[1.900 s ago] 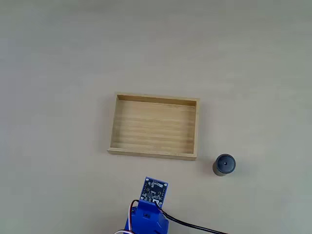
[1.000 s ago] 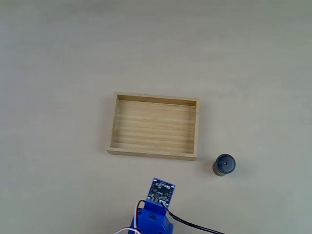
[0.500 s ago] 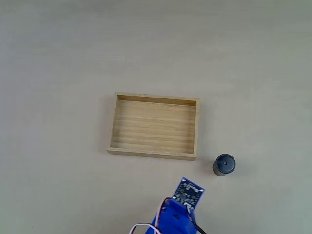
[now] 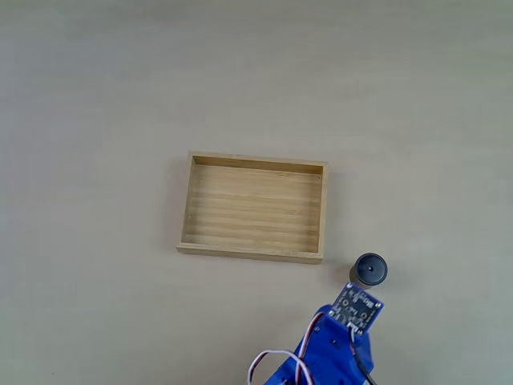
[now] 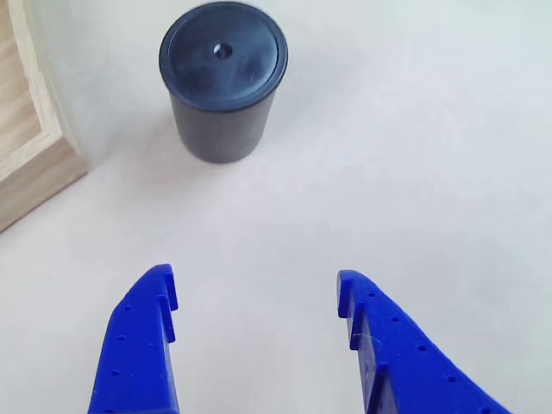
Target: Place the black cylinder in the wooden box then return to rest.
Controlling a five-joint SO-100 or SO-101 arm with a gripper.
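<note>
Fixed view: we're on approach, arm just short of the black cylinder, which stands beside the wooden box corner.
Other view: end effector wide open, empty, cylinder ahead. Next: advance, straddle, close.

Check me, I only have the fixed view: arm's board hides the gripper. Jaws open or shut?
Observer: Open. In the other view the gripper shows two blue fingers spread apart, nothing between them.
Operator: Is the cylinder between them yet?
Observer: No. The cylinder stands upright on the table ahead of the fingertips, a bare gap between, and sits slightly left of the gripper's centre line in that view.
Operator: Box in the way?
Observer: A corner of the box shows at the left edge of that view, beside the cylinder and apart from it, left of the left finger's path.
</note>
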